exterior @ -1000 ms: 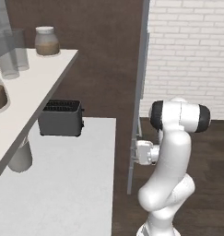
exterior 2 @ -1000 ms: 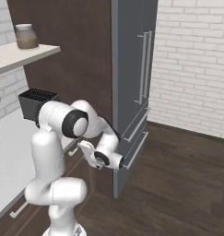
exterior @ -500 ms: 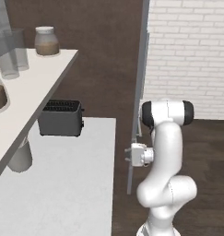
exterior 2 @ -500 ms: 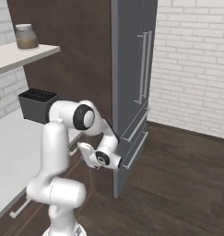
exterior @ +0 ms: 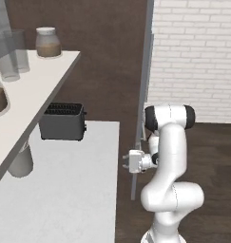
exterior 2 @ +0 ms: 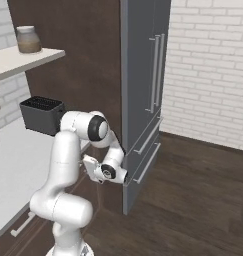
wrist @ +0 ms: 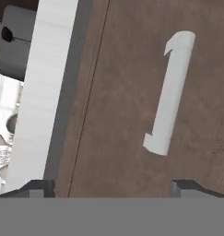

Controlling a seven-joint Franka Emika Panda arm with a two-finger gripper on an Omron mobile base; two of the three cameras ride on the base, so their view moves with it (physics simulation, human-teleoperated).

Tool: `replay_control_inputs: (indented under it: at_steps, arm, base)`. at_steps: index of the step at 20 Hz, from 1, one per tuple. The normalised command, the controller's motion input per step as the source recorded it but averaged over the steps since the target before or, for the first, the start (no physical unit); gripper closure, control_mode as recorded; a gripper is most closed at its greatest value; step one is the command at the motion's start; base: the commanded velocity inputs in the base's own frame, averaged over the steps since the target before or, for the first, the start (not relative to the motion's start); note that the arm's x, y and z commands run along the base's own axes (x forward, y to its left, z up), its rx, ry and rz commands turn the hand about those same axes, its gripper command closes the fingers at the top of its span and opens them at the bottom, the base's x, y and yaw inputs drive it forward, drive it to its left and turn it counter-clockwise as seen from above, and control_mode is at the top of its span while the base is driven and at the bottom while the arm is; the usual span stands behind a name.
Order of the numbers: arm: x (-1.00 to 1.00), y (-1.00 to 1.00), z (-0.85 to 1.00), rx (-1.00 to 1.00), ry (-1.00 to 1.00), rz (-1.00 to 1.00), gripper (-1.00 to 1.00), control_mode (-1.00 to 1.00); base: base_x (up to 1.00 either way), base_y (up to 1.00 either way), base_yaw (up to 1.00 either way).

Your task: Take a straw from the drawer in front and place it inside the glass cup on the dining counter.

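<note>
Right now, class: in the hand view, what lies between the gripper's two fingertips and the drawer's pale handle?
Nothing but bare dark brown drawer front: the hand view shows the open gripper short of the handle, with no object between.

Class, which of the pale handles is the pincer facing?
The short handle on the dark brown drawer, straight ahead of the open pincer; the long handles are on the grey fridge.

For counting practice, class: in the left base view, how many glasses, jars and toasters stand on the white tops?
Glasses: 2
Jars: 2
Toaster: 1
Total: 5
</note>
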Motion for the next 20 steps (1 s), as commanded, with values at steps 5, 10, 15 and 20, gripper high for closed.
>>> replay_control_inputs:
  at_steps: [5,10,15,20]
  arm:
    - [0.31,0.18,-0.07,0.01,0.0,0.0,-1.0,-1.0]
    - [0.33,0.14,-0.03,0.0,0.0,0.0,-1.0,-1.0]
    - [0.25,0.18,-0.2,0.0,0.0,0.0,-1.0,-1.0]
    - [0.21,0.16,-0.37,0.0,0.0,0.0,-1.0,-1.0]
  base:
    - [0.0,0.0,0.0]
    - [0.0,0.0,0.0]
    - [0.0,0.0,0.0]
    - [0.0,0.0,0.0]
